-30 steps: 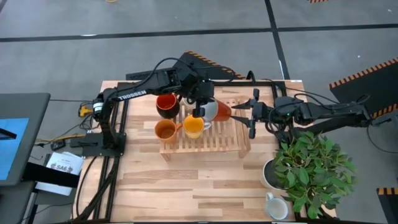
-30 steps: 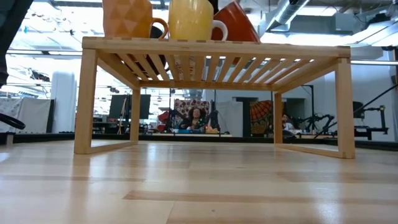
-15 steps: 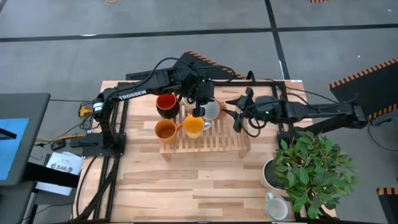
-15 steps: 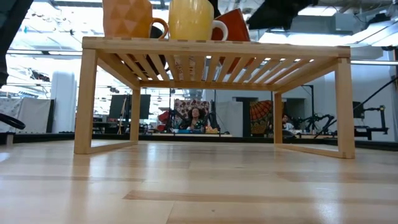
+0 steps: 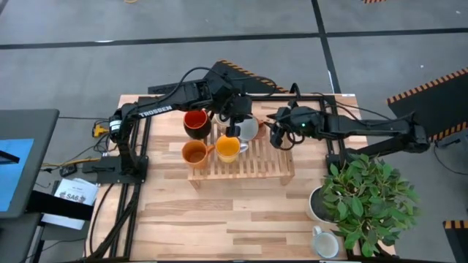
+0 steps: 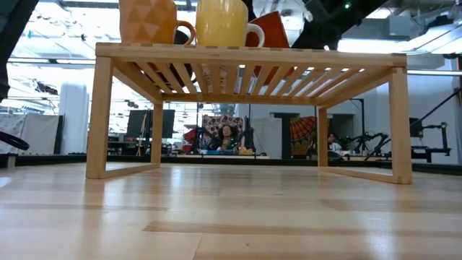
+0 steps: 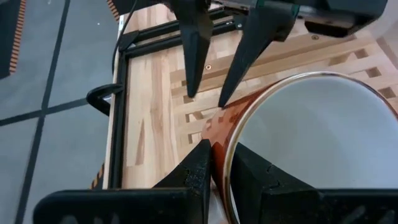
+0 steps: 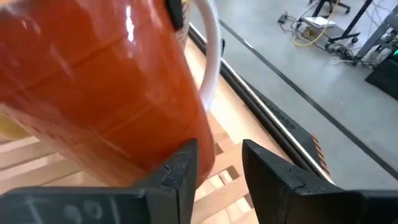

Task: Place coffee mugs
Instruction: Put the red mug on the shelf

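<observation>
Handover territory on top of the wooden rack (image 5: 252, 166)! Left gripper (image 7: 219, 163) has its fingers pinched on the rim of the orange mug with a white inside (image 7: 298, 143), one finger outside the wall, one inside, and the mug is tipped over at a lean. Right gripper (image 7: 208, 96) sits just beyond that mug's outer wall, its two dark fingers parted a little with nothing between them; from its own wrist view the orange wall fills the space just ahead of the fingers and the white handle (image 8: 208, 50) curves off beside them. No contact that I can confirm.

Around the left gripper: the dark mug with red inside (image 5: 195, 123) stands just beside it on the rack, the orange faceted mug (image 5: 194, 153) and the yellow mug (image 5: 227, 148) a little nearer the rack's front edge. Far from both grippers, a pale mug (image 5: 325, 242) waits near the plant pot (image 5: 317, 204) with its leafy plant.

My read: this mug is rigid, glazed and slick, breakable if it drops onto the slats. A rim pinch is a thin hold on a tilted cup, so the right gripper wants the wall or handle squarely before anything lets go.
</observation>
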